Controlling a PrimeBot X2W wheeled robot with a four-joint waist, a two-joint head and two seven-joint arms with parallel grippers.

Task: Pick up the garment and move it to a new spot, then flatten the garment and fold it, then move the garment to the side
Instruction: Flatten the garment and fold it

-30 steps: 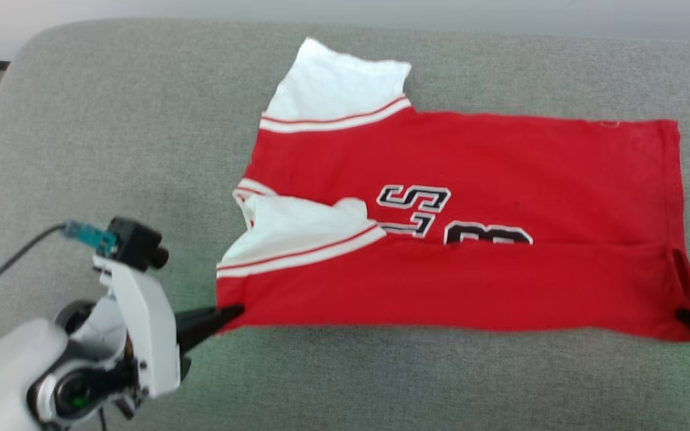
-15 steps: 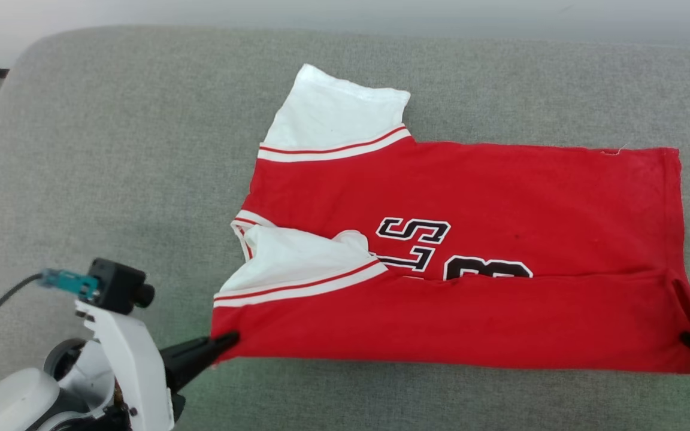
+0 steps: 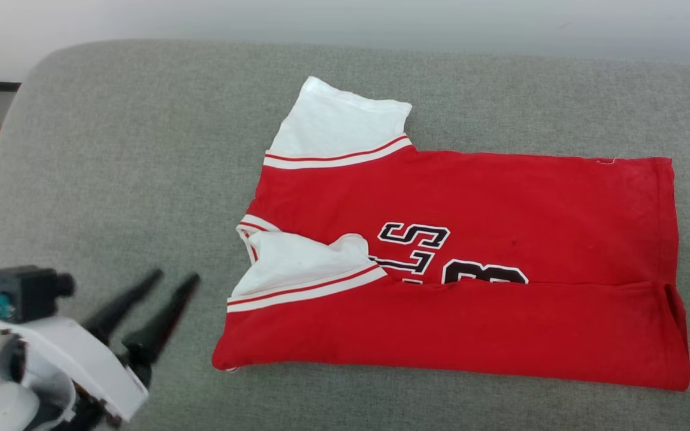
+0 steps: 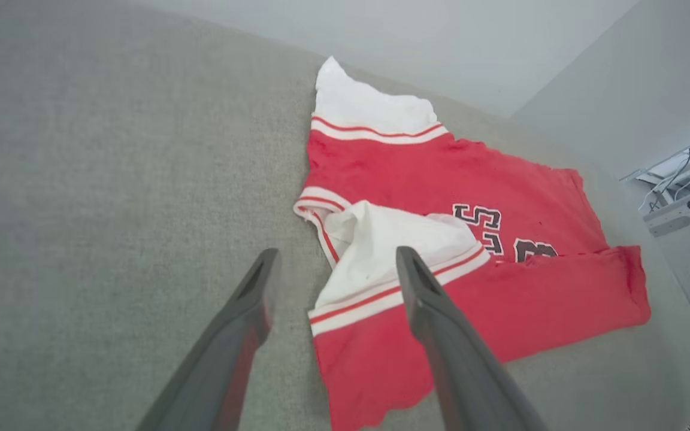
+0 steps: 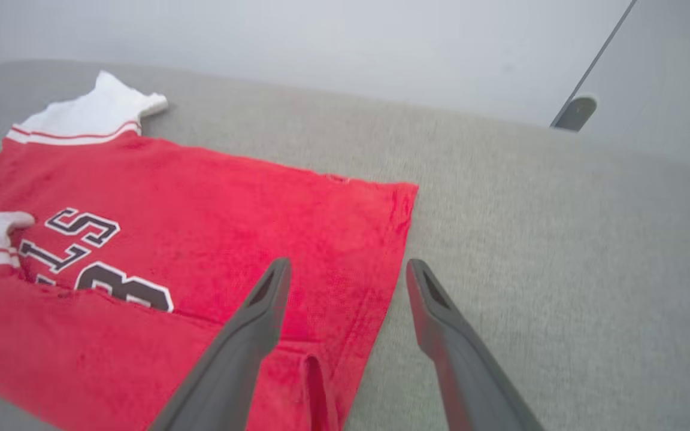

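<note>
- The left claw [image 3: 175,276] sits at the lower left of the head view. Its two dark fingers are spread wide with nothing between them, and it is just left of the shirt's near corner without touching it.
- In the left wrist view the same claw [image 4: 338,254] frames the folded white sleeve [image 4: 393,245].
- The desk [image 3: 111,149] has a grey fabric top with a rounded corner.
- The garment [image 3: 501,197], a red T-shirt, lies flat from the desk's middle to its right, collar end left and hem right.
- Its near long edge is folded up over the body and covers the lower part of the black-and-white lettering [image 3: 417,239].
- The other white sleeve [image 3: 339,126] sticks out at the far side.
- The right claw [image 5: 350,263] gapes wide and empty by the hem, one finger over the red cloth and the other over bare desk.
</note>
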